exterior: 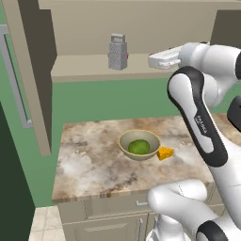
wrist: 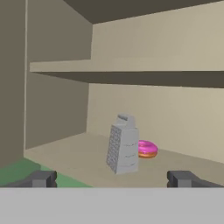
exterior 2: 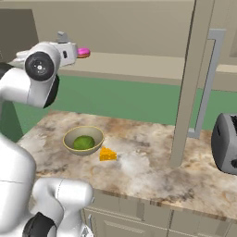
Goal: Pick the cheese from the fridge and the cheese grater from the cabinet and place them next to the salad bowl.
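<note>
The grey cheese grater (exterior: 117,52) stands upright on the open cabinet's shelf (exterior: 84,68). In the hand view the cheese grater (wrist: 123,144) is straight ahead, some way off. My gripper (wrist: 111,179) is open and empty, level with the shelf; from the left base view my gripper (exterior: 153,60) is to the grater's right and apart from it. On the counter the salad bowl (exterior: 139,145) holds a green lump, and the orange cheese (exterior: 165,153) lies touching or nearly touching its right side. The same bowl (exterior 2: 83,140) and cheese (exterior 2: 108,154) appear in the right base view.
A pink donut (wrist: 147,148) lies just behind the grater on the shelf. Open cabinet doors (exterior: 28,80) (exterior 2: 192,83) hang on both sides. A silver toaster (exterior 2: 227,143) stands at the marble counter's (exterior: 89,160) right end. A dark tall body, seemingly the fridge (exterior: 12,197), is at the left.
</note>
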Controlling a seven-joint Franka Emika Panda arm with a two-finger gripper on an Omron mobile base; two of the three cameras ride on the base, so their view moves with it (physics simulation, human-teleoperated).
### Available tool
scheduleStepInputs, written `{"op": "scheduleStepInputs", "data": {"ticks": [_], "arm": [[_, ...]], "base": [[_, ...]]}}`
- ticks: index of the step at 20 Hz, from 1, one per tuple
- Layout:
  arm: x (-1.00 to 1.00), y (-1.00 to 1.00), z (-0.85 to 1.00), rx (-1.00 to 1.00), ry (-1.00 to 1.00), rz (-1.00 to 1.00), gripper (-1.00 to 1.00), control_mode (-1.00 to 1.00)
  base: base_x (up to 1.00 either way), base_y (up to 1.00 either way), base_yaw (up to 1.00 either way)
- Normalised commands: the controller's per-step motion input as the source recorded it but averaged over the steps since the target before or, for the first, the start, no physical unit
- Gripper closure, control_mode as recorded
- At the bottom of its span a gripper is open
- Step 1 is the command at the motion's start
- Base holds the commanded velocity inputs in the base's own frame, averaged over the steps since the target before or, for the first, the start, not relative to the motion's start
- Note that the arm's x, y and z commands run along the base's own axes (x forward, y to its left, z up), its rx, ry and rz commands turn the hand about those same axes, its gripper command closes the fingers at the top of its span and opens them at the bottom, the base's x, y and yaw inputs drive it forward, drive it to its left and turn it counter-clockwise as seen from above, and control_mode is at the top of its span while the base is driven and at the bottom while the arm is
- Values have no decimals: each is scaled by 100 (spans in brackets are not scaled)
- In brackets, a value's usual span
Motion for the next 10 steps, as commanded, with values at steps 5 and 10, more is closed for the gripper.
{"op": "scheduleStepInputs", "data": {"ticks": [5,10], "arm": [[42,0,-5,-2,0,4,-100,-100],[37,-2,-6,0,0,2,-100,-100]], "base": [[0,0,0],[0,0,0]]}}
